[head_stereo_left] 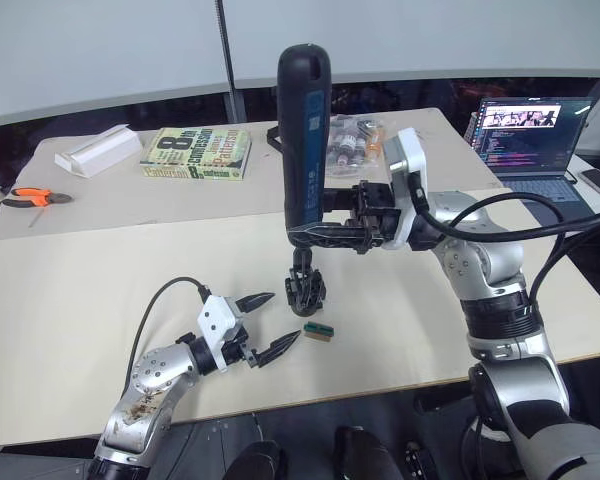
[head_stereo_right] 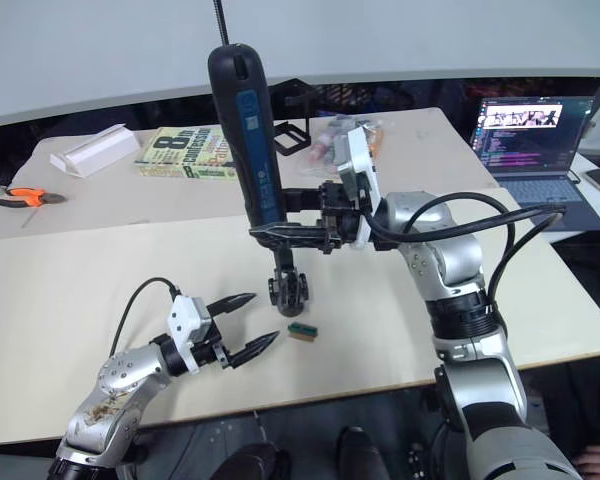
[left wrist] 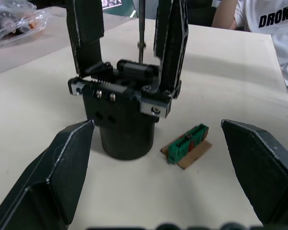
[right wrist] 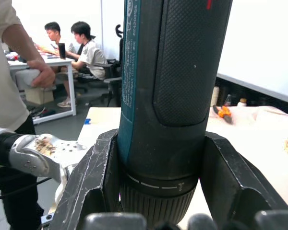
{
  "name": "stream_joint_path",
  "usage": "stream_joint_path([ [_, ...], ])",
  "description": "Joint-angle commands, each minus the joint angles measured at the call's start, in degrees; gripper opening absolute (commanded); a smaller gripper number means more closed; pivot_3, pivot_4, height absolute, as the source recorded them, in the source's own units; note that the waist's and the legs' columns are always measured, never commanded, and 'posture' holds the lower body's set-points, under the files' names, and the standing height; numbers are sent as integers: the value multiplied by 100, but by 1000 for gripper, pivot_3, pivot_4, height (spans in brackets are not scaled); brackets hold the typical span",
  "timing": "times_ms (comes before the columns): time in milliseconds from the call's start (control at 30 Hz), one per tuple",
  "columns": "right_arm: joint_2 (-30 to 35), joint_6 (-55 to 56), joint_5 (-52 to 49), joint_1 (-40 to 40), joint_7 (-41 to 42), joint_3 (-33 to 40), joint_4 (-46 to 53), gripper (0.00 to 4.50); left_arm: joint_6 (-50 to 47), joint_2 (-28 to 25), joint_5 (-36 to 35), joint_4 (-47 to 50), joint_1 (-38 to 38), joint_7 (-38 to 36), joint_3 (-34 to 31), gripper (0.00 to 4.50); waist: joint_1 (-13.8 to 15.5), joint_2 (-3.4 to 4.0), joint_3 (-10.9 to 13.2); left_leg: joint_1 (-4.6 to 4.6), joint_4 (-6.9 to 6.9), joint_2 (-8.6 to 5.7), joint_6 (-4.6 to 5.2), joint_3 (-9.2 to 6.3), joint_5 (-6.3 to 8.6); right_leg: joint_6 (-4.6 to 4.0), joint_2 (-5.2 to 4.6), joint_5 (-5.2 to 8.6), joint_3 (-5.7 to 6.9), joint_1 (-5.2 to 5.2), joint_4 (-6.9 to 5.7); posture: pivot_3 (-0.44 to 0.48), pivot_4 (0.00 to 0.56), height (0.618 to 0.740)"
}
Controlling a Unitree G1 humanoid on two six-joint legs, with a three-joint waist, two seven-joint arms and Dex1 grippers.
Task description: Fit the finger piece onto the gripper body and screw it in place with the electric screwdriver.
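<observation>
A pale tabletop [head_stereo_left: 70, 290] fills the scene, backed by a grey partition wall, with a second tabletop butted against its far edge. On that far surface lie a book [head_stereo_left: 196, 154], a white box [head_stereo_left: 98, 150] to its left, orange pliers [head_stereo_left: 37, 197] at the far left edge, and a clear bag of small parts [head_stereo_left: 355, 140]. An open laptop [head_stereo_left: 532, 135] sits at the far right. The right wrist view looks out on an office where seated people work at a desk and a person's hand rests nearer by.

Near the middle of the tabletop stands the gripper body [head_stereo_left: 305, 288], upright on its rounded base, its two dark fingers pointing upward. Just to its near right lies a small green-and-tan block [head_stereo_left: 319, 331], close but apart from it.

The right gripper [head_stereo_left: 325, 222] has its fingers clamped around the lower end of the electric screwdriver [head_stereo_left: 304, 140], held upright directly above the gripper body, with the thin bit coming down between that body's fingers.

The left gripper [head_stereo_left: 265, 324] hovers low to the near left of the gripper body, fingers spread wide and holding nothing; in the left wrist view the body and the block sit between its fingertips [left wrist: 69, 158], slightly beyond them.
</observation>
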State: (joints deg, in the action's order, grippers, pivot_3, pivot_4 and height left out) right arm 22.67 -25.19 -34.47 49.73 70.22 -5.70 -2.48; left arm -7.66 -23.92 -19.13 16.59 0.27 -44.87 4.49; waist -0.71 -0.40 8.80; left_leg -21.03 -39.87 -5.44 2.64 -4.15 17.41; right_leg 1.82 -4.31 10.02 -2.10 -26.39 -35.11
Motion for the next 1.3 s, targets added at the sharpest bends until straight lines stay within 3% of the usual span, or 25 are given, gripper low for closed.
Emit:
stream_joint_path([
  [33,-61,195,-45,95,43,141,131,1931,-5,6,-5,80,-71,67,-9,4500,1,0,0,0,0,0,0,0,0,0,0,0,0,0,0,0,150,740],
  [1300,-140,88,137,-41,121,157,229,1931,-54,-61,-56,129,-45,63,-20,4500,1,0,0,0,0,0,0,0,0,0,0,0,1,0,0,0,150,740],
])
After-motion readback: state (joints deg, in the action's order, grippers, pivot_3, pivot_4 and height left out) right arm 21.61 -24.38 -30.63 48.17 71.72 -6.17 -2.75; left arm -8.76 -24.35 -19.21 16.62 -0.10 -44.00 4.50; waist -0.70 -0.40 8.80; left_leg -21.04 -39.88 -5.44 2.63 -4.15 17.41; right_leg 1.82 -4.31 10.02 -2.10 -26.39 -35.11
